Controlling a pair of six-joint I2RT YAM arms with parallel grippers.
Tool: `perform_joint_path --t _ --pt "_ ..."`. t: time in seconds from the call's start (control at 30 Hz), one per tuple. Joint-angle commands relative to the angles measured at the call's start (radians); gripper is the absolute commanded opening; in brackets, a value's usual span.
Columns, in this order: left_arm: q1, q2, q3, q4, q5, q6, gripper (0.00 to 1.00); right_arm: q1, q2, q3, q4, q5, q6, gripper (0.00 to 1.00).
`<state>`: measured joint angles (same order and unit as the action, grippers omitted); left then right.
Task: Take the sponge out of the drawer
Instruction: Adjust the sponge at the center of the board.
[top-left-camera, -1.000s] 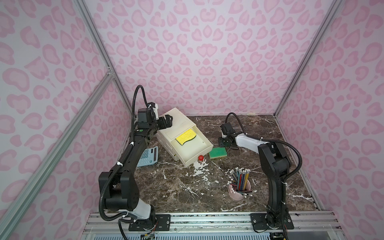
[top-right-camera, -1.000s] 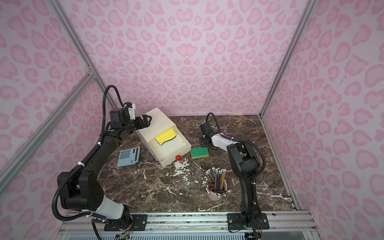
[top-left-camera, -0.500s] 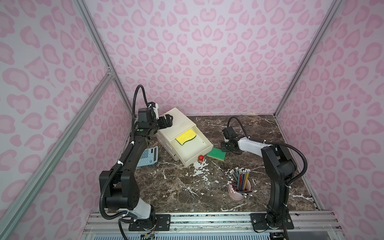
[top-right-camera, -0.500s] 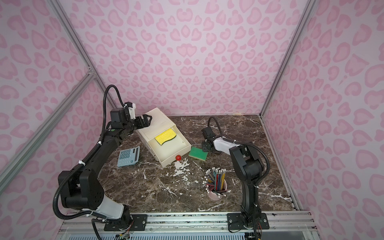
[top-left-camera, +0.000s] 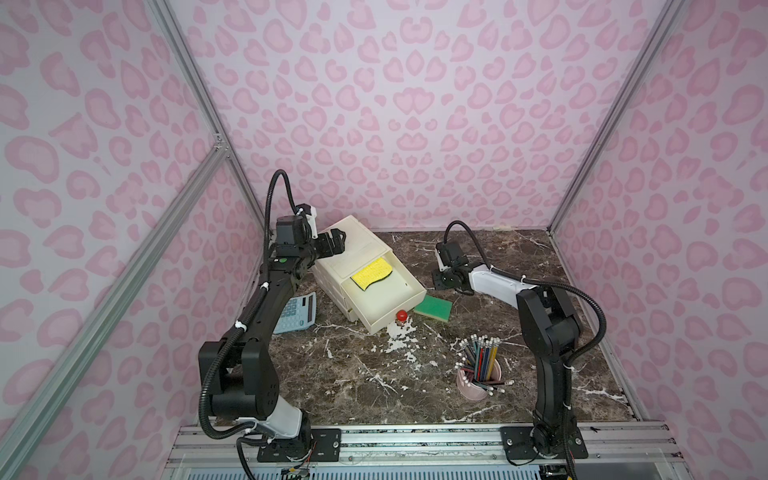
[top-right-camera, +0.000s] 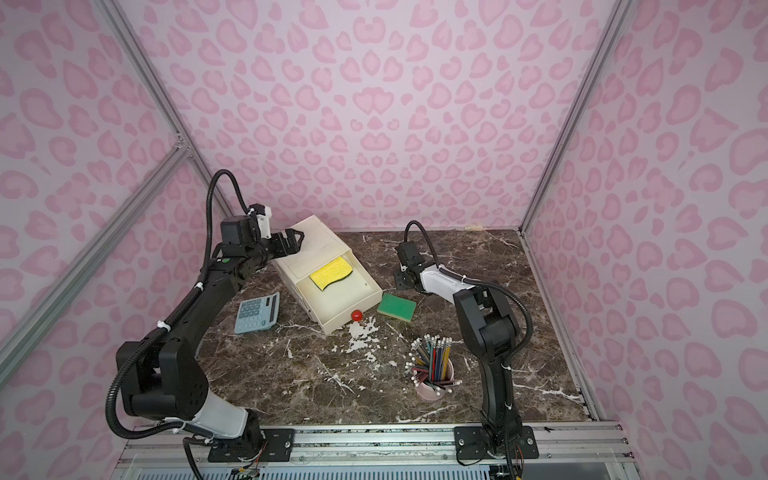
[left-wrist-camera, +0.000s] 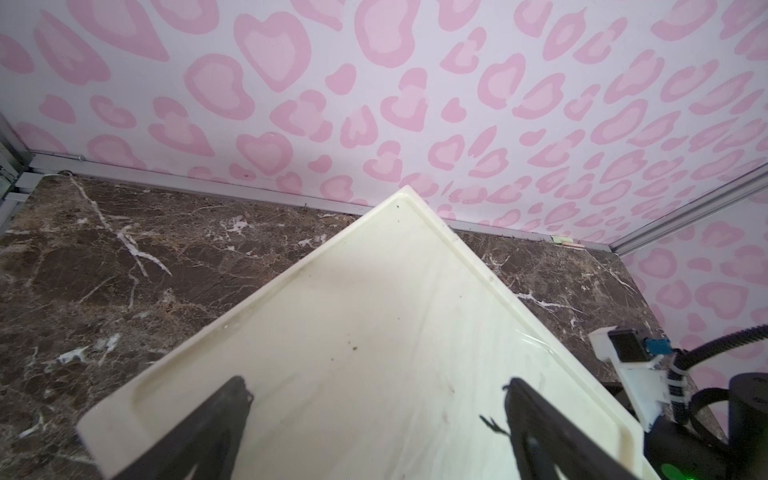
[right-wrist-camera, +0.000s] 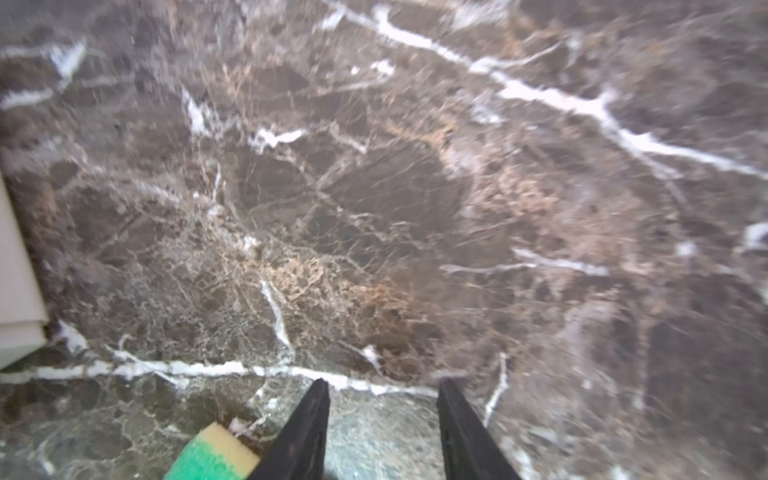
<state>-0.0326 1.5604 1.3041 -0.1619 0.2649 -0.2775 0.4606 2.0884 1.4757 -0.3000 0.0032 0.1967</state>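
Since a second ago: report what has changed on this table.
The right gripper has drawn slightly off the green sponge, jaws open and empty; the sponge has turned a little and lies askew on the table. Unchanged: left gripper open over the cabinet, yellow sponge in the open drawer, calculator, pencil cup.

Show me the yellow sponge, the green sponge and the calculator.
yellow sponge (top-left-camera: 370, 274): a top view, its yellow face.
green sponge (top-left-camera: 433, 308): a top view, its green top.
calculator (top-left-camera: 297, 313): a top view, its keypad.
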Motion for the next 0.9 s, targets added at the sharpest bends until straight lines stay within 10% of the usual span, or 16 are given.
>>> perform_joint_path --t 0.0,0.87 --pt "0.002 0.009 -0.003 -0.122 -0.012 -0.012 0.98 0.002 0.015 0.000 0.000 -0.024 -0.037 0.44" --pt "0.002 0.009 0.000 -0.129 -0.018 -0.009 0.98 0.065 0.047 0.002 -0.021 -0.127 -0.170 0.43"
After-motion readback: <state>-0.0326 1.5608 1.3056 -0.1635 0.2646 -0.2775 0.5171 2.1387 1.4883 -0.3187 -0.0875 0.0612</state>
